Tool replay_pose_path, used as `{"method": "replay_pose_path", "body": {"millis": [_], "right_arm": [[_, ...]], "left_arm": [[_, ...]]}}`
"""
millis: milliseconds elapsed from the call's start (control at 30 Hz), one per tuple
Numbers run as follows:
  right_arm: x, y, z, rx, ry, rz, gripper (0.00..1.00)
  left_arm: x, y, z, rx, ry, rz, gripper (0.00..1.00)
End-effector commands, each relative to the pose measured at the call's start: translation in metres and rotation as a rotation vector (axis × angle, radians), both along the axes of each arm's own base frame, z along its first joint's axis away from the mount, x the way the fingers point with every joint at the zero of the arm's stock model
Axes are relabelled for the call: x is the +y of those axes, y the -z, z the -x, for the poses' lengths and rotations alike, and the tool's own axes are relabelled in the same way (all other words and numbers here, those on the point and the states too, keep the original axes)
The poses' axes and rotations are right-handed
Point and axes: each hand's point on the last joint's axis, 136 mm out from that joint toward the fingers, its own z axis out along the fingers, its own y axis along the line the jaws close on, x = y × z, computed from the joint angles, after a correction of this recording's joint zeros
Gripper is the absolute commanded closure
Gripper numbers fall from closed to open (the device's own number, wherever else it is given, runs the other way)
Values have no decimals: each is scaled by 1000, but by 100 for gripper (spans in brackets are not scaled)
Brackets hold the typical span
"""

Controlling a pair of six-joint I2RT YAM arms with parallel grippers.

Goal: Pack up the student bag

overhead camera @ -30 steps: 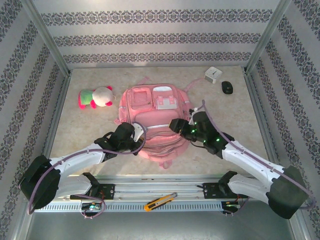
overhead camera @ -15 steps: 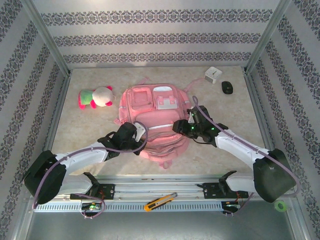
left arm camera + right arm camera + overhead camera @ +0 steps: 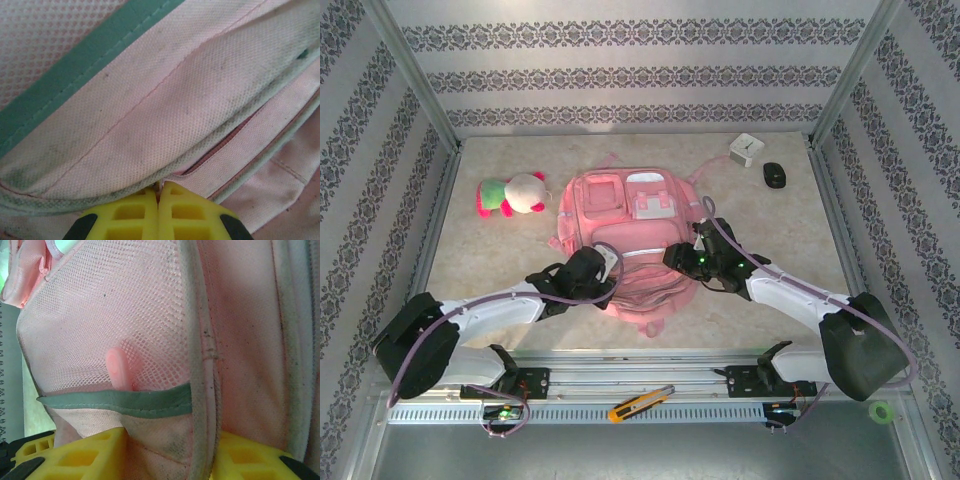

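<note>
The student bag (image 3: 625, 232) is a pink backpack lying flat mid-table, pockets up. My left gripper (image 3: 607, 268) rests on the bag's near left part. Its yellow fingers (image 3: 125, 215) are shut, and their tips pinch a thin bit at the zip seam (image 3: 235, 137) of the student bag (image 3: 150, 115). My right gripper (image 3: 676, 258) is at the bag's near right side. In the right wrist view, my right gripper (image 3: 172, 440) has a fold of the student bag (image 3: 240, 315) between its fingers, below the green trim (image 3: 115, 402) of a mesh pocket (image 3: 100, 315). A small pink piece (image 3: 118, 369) shows through the mesh.
A pink-and-green plush toy (image 3: 512, 194) lies left of the bag. A white box (image 3: 746, 149) and a black mouse (image 3: 775, 175) sit at the far right. A yellow utility knife (image 3: 640, 402) lies on the front rail. Patterned walls enclose the table.
My right gripper has lowered onto the bag, and its jaws have narrowed onto the fabric. My left gripper, still shut, has stayed in place on the bag's near left part.
</note>
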Motion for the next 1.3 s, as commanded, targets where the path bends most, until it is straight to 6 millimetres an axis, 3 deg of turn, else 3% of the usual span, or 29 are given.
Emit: {"method": "replay_pose_path", "body": {"millis": [0,333,633,1267], "right_arm": [[24,-9,5,-20,-60,-72,61],[32,-12,6,-30,-61,-80,62],[38,-15,7,-36,-65,-95,62],[44,-21,7,-54,-76,-112,62]], "left_arm": [[-42,-47,-24,-137,2,138,100],[-108,-55,-27,-167,86,185,100],[-154,-58,-33,-165,117,246,100],[-183,-54,-44,-162,114,297,99]]}}
